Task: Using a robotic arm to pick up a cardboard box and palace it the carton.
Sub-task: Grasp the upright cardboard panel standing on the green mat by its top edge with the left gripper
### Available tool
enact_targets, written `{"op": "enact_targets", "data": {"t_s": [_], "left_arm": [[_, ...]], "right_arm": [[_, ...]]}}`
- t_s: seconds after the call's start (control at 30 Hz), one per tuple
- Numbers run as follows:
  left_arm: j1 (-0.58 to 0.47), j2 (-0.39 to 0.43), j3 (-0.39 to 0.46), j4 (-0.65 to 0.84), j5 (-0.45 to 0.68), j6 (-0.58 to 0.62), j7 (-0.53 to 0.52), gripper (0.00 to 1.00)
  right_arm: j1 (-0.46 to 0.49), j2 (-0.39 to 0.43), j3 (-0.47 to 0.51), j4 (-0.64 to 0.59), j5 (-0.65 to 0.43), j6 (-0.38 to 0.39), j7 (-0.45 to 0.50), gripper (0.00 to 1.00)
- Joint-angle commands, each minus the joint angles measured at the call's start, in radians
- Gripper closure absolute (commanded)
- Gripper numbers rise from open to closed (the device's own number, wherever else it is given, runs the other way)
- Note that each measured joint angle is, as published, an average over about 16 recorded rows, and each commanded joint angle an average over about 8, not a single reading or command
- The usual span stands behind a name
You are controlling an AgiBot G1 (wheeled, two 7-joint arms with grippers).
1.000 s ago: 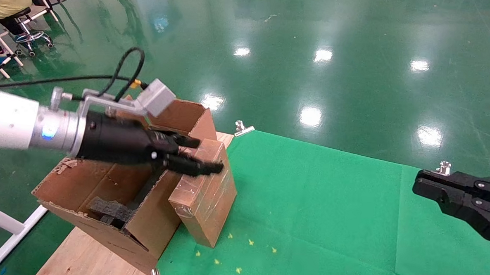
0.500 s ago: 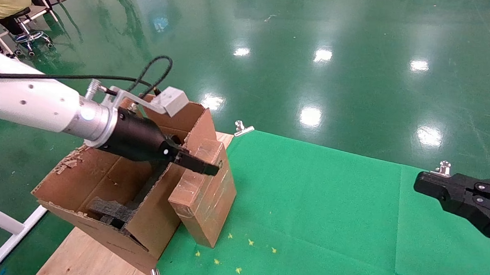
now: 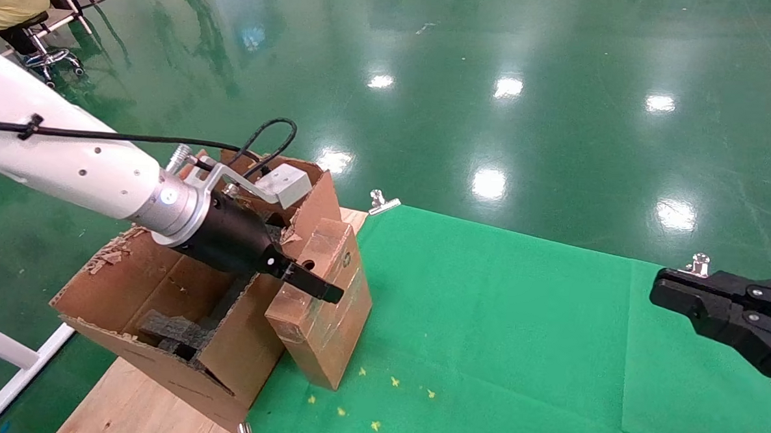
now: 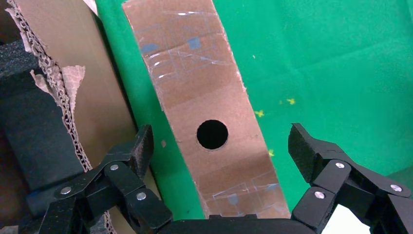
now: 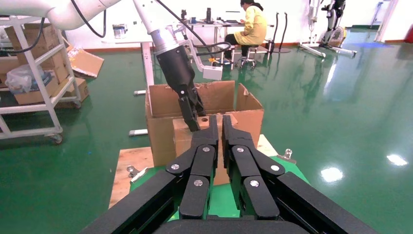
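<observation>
The small sealed brown cardboard box (image 3: 325,305), glossy with clear tape and pierced by a round hole in its narrow upper face, stood on end on the green cloth (image 3: 517,339), just beside the outer wall of the large torn-flapped corrugated carton (image 3: 160,304) with black foam blocks inside. The left gripper (image 4: 219,146) of the white robotic arm (image 3: 69,163) hung just above that narrow face with its jaws spread wide, one finger on each side of the box and gripping nothing. To do this grasp well, the gripper probably needed to descend further so the pads met the broad faces squarely, keeping the carton-side finger out of the ragged wall. Compared with a second earlier, the arm had swung round and tipped downward, its fingers moving from lying across the box's top to straddling it. The right gripper (image 5: 217,141) sat parked well apart over the cloth, fingers pressed together, empty.
</observation>
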Motion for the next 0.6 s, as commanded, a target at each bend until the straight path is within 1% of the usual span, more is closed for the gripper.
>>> {"op": "enact_targets", "data": {"t_s": [0.03, 0.07, 0.1, 0.13, 0.6], "left_arm": [[-0.004, 0.005, 0.008, 0.000, 0.008, 0.003, -0.002, 0.79], [-0.005, 0.005, 0.009, 0.000, 0.009, 0.004, -0.002, 0.91], [-0.005, 0.006, 0.011, 0.001, 0.011, 0.005, -0.003, 0.98], [-0.006, 0.006, 0.011, 0.000, 0.011, 0.005, -0.003, 1.00], [-0.002, 0.002, 0.004, 0.000, 0.004, 0.002, -0.001, 1.00]], "right_arm": [[0.000, 0.000, 0.000, 0.000, 0.000, 0.000, 0.000, 0.00], [0.000, 0.000, 0.000, 0.000, 0.000, 0.000, 0.000, 0.00], [0.000, 0.000, 0.000, 0.000, 0.000, 0.000, 0.000, 0.00], [0.000, 0.000, 0.000, 0.000, 0.000, 0.000, 0.000, 0.00], [0.000, 0.000, 0.000, 0.000, 0.000, 0.000, 0.000, 0.00]]}}
